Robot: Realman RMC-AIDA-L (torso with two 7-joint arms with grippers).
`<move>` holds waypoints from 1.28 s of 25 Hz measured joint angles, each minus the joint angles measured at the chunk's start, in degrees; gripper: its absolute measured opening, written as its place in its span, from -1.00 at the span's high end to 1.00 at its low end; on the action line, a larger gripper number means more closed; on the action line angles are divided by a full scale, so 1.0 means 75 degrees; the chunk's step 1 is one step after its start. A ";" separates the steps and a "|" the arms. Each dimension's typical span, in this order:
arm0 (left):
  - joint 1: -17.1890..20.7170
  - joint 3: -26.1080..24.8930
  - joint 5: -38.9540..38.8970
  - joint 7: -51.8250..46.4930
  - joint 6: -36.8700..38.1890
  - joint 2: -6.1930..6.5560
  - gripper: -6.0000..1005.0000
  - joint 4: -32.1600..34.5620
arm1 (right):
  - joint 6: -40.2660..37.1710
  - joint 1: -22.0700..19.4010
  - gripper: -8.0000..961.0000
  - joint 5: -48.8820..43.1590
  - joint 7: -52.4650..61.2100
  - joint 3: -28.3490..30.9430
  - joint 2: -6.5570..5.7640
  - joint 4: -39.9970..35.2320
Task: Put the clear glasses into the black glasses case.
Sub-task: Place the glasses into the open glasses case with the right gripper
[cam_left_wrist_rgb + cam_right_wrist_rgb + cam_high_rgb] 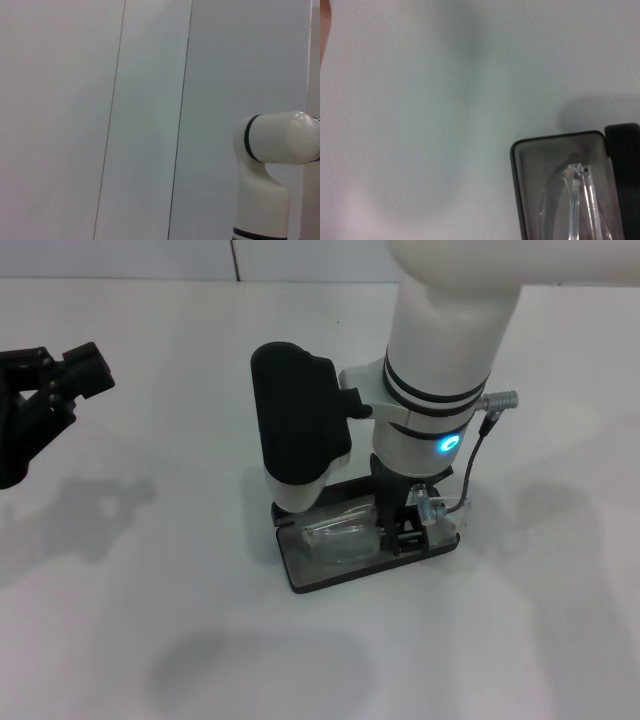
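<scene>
Clear glasses (345, 535) lie lengthwise in your black glasses case (310, 578), directly under right tool (405, 530); its grip state can't be told. Left tool (40, 400) parked well apart.

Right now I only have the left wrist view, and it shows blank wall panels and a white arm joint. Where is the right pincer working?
Observer: The right pincer is down inside the open black glasses case on the white table.
Operator: Are the clear glasses in there?
Observer: Yes, the clear glasses lie in the case's tray; one clear arm end sticks up by the pincer.
Operator: And the left pincer?
Observer: The left pincer is parked at the table's left edge, away from the case.
</scene>
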 joint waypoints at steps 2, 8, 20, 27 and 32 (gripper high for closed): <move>-0.0005 0.0000 0.0000 0.0000 0.0000 0.0000 0.83 0.0000 | -0.0024 -0.0020 0.72 -0.0089 -0.0001 -0.0038 0.0000 -0.0098; 0.0003 0.0000 0.0000 0.0000 0.0000 0.0011 0.83 0.0000 | -0.0057 -0.0038 0.72 -0.0247 0.0000 -0.0173 0.0000 -0.0296; 0.0043 -0.0099 0.0001 0.0000 0.0008 0.0011 0.83 0.0000 | -0.0012 -0.0194 0.72 -0.0501 0.0000 -0.0475 0.0000 -0.0838; 0.0036 -0.0097 0.0001 0.0000 0.0012 0.0011 0.83 0.0000 | 0.0012 -0.0253 0.72 -0.0624 0.0000 -0.0548 0.0000 -0.0943; 0.0031 -0.0094 0.0001 0.0000 0.0012 0.0011 0.83 0.0000 | 0.0038 -0.0341 0.72 -0.0632 0.0000 -0.0558 0.0000 -0.1044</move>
